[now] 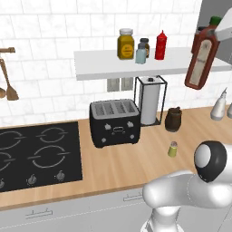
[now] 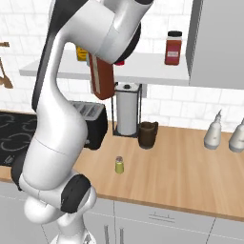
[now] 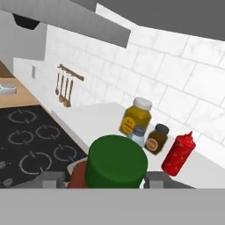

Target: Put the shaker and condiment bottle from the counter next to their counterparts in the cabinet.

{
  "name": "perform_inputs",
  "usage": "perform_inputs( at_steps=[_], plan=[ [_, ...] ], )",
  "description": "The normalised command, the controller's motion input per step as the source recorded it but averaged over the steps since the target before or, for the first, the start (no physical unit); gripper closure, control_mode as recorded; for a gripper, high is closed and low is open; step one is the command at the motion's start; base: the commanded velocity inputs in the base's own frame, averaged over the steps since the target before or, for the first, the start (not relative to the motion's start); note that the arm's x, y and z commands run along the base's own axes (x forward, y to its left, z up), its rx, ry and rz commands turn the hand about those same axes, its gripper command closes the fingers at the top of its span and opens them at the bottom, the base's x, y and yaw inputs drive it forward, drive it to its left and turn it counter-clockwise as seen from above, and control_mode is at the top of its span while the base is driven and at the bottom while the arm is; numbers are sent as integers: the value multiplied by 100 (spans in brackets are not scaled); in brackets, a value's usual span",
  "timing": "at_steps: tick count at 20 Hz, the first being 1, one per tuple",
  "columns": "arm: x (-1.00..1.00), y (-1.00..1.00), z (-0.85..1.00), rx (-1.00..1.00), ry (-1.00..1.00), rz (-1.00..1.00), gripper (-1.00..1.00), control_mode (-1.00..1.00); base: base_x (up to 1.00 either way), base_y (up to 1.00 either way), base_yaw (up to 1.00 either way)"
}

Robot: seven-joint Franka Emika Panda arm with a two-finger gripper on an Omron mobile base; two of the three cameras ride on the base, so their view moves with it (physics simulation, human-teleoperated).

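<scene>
Holding the condiment bottle (image 1: 202, 58) up in the air, the gripper (image 3: 115, 178) is clamped on it near the neck; in the hand view you see its green cap from above w/ a dark finger tip on each side. Bottle hangs tilted, cap end up, at the right end of the cabinet (image 1: 99, 68), its body overlapping the shelf's front edge in the left base view. Not set down yet, as far as you can judge.

Landmark = the red squeeze bottle (image 1: 160, 45) on the shelf:
- pale blue shaker (image 1: 141, 55) stands just left of it, w/ a small dark jar (image 1: 145, 44) behind that
- big mustard-yellow jar (image 1: 125, 44) sits further left
- carried bottle is well to its right and lower, off the shelf surface
- squat red jar (image 2: 173, 47) stands further right on the shelf, in the right base view

Progress, judged from how things lie:
- bottle: picked up, raised to shelf height, roughly halfway thru. Left: bring it in over the shelf, stand it upright beside the squeeze bottle, let go.
- shaker (image 1: 172, 149): untouched. It stands on the counter (image 1: 136, 163), well below the squeeze bottle, in front of a dark brown mug (image 1: 173, 119) and right of the black toaster (image 1: 114, 122). Whole pick + place still to do; it goes next to the pale blue one.

So approx. a quarter done overall. Watch the tilt: bottle needs righting before it meets the shelf, and space by the squeeze bottle looks tight on the left side, freer on the right.
</scene>
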Motion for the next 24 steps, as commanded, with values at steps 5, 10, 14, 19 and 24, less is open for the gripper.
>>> perform_inputs(
  at_steps=[5, 10, 14, 19, 24],
  plan=[
    [1, 0, 0, -14, -12, -9, 100, -100, 0, 0, 0],
    [0, -1, -1, -1, -2, -5, 100, -100, 0, 0, 0],
    [15, 0, 4, 6, 0, -10, 100, -100, 0, 0, 0],
    [39, 0, 10, 11, 0, -14, 100, -100, 0, 0, 0],
    [32, -9, 0, 13, 1, -14, 100, -100, 0, 0, 0]
  ],
)
